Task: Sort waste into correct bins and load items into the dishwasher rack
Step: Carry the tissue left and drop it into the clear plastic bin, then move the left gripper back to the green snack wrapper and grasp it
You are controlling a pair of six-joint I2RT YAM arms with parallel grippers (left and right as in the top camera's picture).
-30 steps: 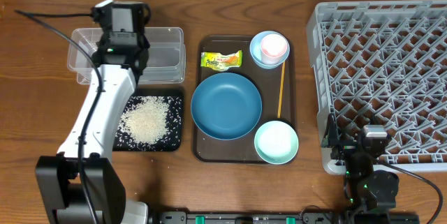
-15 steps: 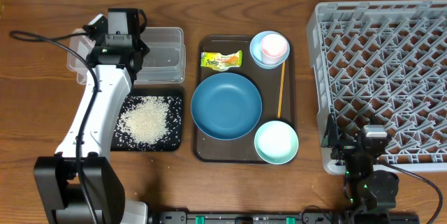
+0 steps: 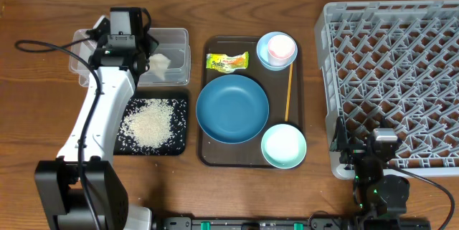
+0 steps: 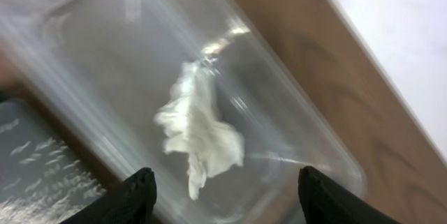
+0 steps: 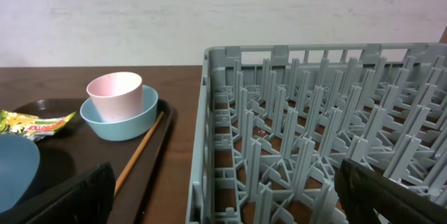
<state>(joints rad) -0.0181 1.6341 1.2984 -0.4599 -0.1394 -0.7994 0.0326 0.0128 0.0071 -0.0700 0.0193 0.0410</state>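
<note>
While the left claw [image 4: 226,185] and right claw [image 5: 223,182] stand spread, the clear tub [image 3: 174,66] holds the paper scrap [image 4: 200,137].

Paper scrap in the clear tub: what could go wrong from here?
The paper scrap lies in the clear tub directly under the open left fingers; it might catch on them and be pulled out. The packet lies close to the dark-blue bowl; a grasp may bump it.

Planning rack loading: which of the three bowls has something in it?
The small light-blue bowl, holding the pale-pink cup. The large dark-blue bowl and mint-green bowl are empty.
</note>
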